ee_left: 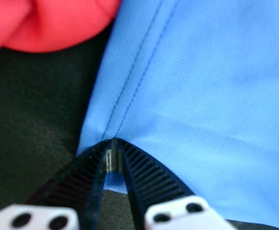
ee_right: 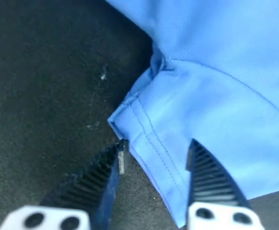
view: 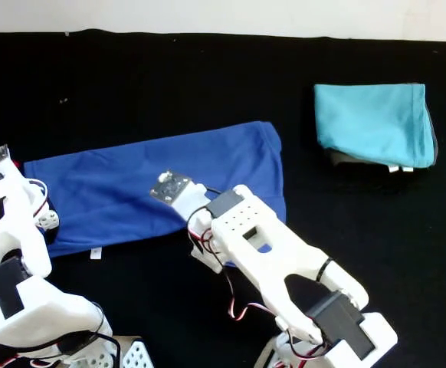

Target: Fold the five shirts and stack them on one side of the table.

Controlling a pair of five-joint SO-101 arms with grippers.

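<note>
Here, edge of blue shirt (ee_left: 202, 96) inside closed left fingers (ee_left: 149, 179), sleeve hem (ee_right: 146, 139) between open right fingers (ee_right: 204, 172).

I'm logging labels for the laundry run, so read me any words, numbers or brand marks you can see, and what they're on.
No text here can be read.
The white tag at the hem of the blue shirt: too small to read.
The white tags on the folded teal shirt: too small to read.

Blue shirt (view: 162, 180) lies spread flat; teal shirt (view: 372, 123) folded, apart.
</note>
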